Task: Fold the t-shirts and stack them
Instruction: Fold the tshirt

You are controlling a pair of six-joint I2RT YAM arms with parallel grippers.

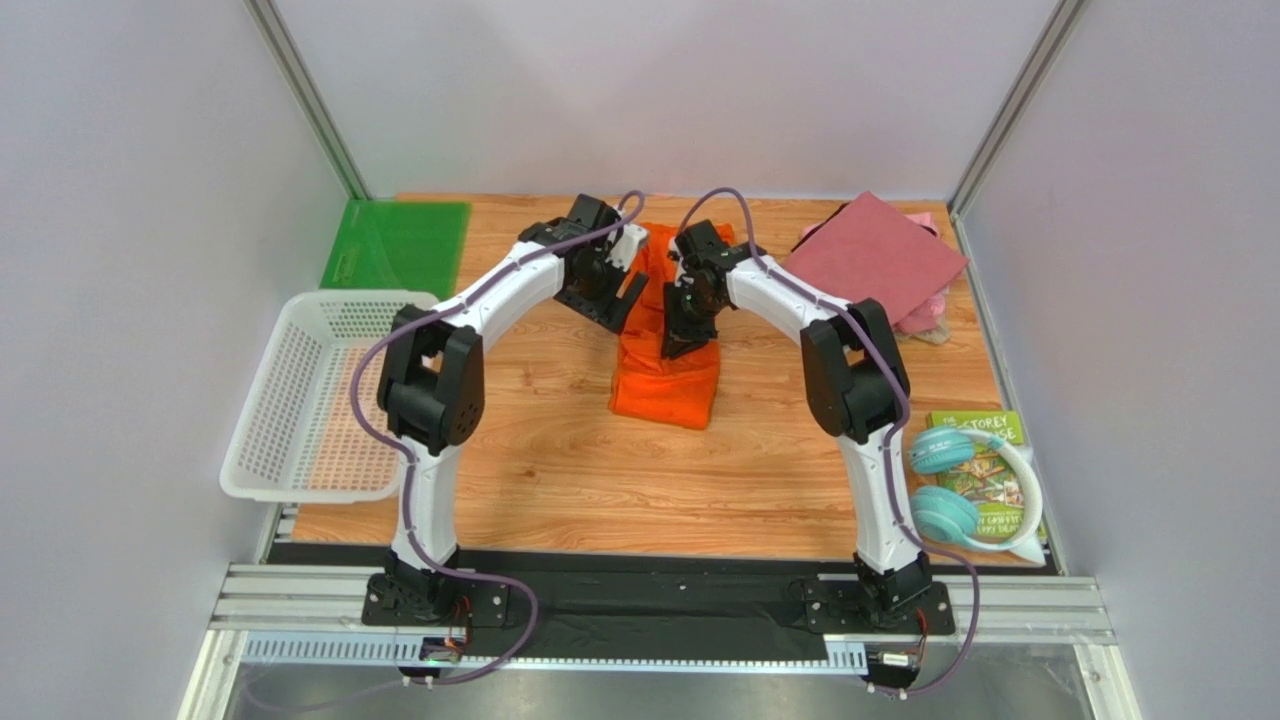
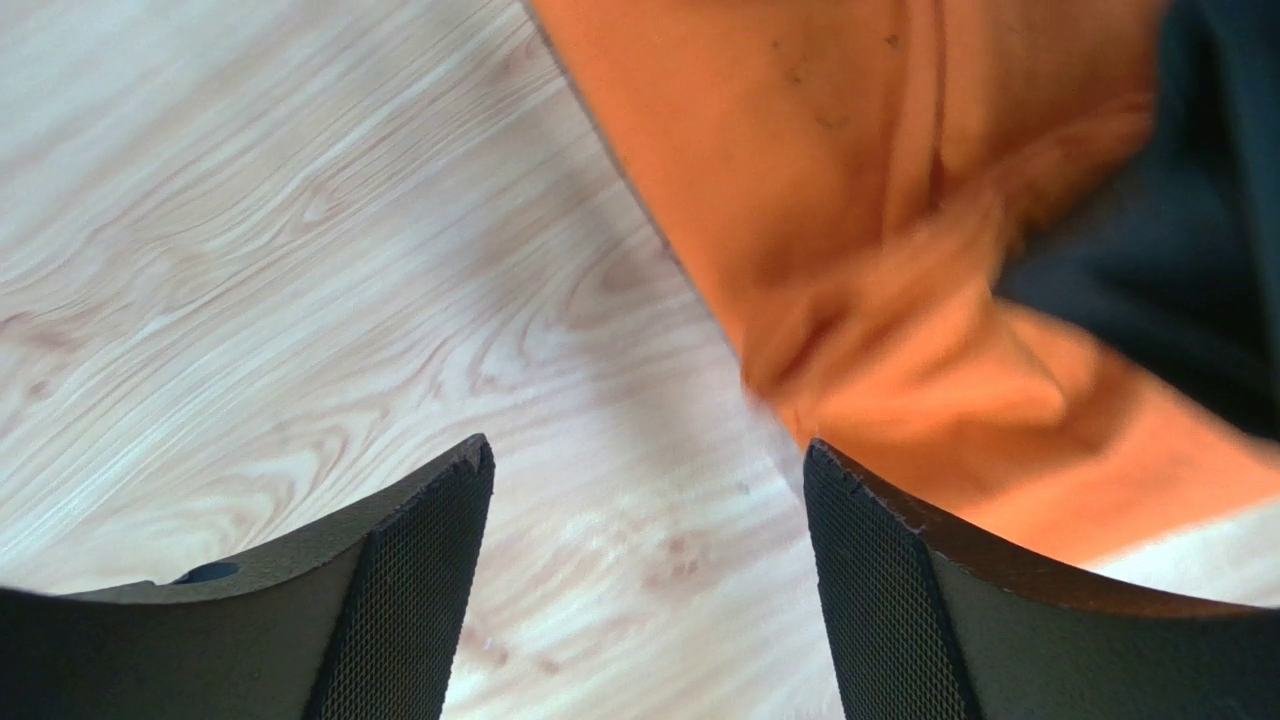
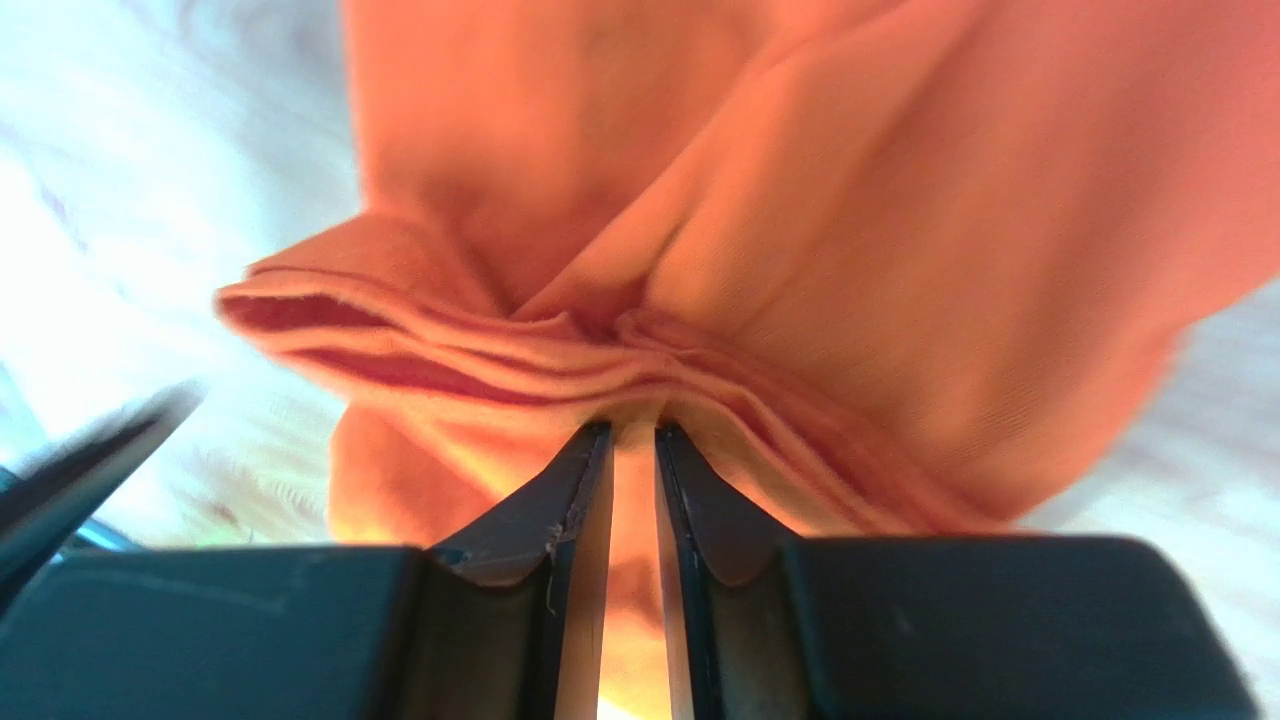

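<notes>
The bright orange t-shirt (image 1: 666,375) lies as a long narrow strip in the middle of the table. My right gripper (image 1: 679,327) is slightly open and empty, just over a bunched edge of the orange t-shirt (image 3: 842,225). My left gripper (image 1: 613,305) is open and empty just left of the shirt; its right finger (image 2: 962,600) sits over the edge of the orange cloth (image 2: 902,300). A folded maroon-red t-shirt (image 1: 875,255) lies at the back right on a pale pink one (image 1: 921,312).
A white mesh basket (image 1: 323,393) hangs over the left table edge. A flat green plastic sheet (image 1: 397,245) lies at the back left. A green book (image 1: 984,473) with teal headphones (image 1: 953,480) sits at the right edge.
</notes>
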